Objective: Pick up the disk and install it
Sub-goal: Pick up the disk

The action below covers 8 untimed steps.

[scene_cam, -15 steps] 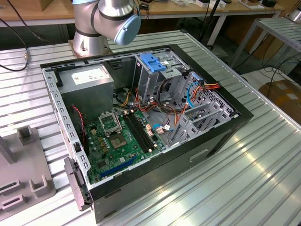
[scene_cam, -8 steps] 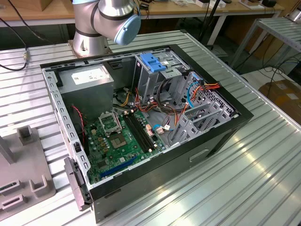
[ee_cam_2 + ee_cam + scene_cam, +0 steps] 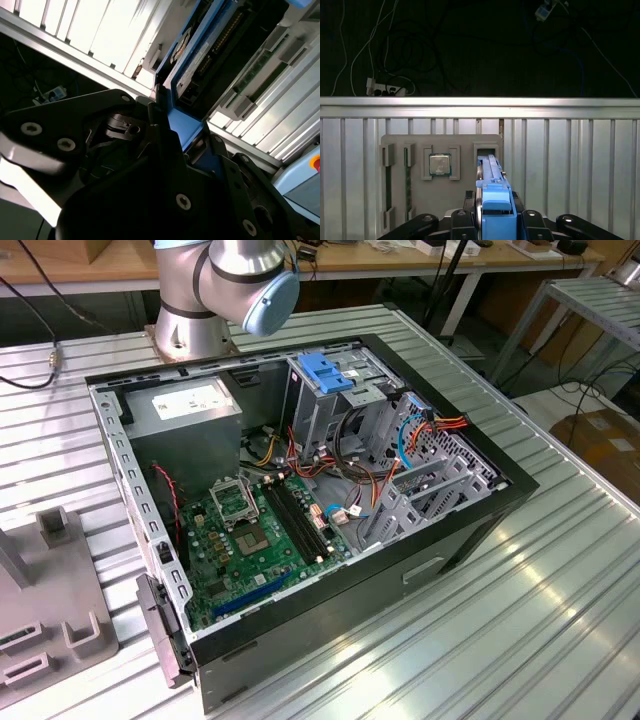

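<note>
Closest to the lens in the first wrist view: your gripper point(image 3: 495, 223), black fingers point(image 3: 462, 225) on either side of the disk point(image 3: 492, 197). The jaws are narrow & clamped on its blue side rails. The disk stands on edge, seen end-on, w/ its far end in line w/ an open pocket point(image 3: 487, 149) of a grey fixture tray point(image 3: 465, 142). Can't tell if it touches the pocket. The tray also holds a CPU chip point(image 3: 440, 164) & two memory sticks point(image 3: 388, 185) in slots, all on a slatted aluminium table point(image 3: 570, 165).

In the second wrist view the disk point(image 3: 190, 65) shows its label side, blue rail running between the black finger parts.

In the exterior view an open PC case point(image 3: 470, 530) lies on the table. The arm base point(image 3: 225, 285) is at 12 o'clock of the case, the tray point(image 3: 60, 620) at 8 o'clock, on the exterior view's left, close beside the case. Inside the case: grey PSU point(image 3: 185, 410) at 11 o'clock, green mobo point(image 3: 260, 530) at 7 o'clock, metal cage point(image 3: 330, 415) w/ blue latch point(image 3: 325, 370) on top at 1 o'clock.
</note>
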Motion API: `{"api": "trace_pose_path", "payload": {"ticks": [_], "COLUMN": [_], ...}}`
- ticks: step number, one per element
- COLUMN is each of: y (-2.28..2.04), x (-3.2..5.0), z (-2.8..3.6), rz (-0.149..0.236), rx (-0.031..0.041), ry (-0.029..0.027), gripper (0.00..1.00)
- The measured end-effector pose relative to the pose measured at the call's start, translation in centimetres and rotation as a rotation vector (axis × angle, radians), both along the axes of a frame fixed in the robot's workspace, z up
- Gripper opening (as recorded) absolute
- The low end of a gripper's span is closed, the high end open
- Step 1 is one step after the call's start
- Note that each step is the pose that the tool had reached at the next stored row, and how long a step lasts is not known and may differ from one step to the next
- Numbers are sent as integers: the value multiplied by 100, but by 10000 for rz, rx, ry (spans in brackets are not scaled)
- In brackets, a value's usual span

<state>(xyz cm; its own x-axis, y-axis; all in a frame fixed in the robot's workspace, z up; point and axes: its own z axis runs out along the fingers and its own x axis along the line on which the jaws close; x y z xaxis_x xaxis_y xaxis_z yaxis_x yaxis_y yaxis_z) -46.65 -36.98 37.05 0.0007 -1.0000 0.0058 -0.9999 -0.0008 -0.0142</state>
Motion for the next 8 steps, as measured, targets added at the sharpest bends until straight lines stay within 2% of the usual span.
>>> {"api": "trace_pose_path", "payload": {"ticks": [8], "y": [0], "x": [0], "z": [75], "rz": [0], "rx": [0], "ry": [-1], "gripper": [37]}}
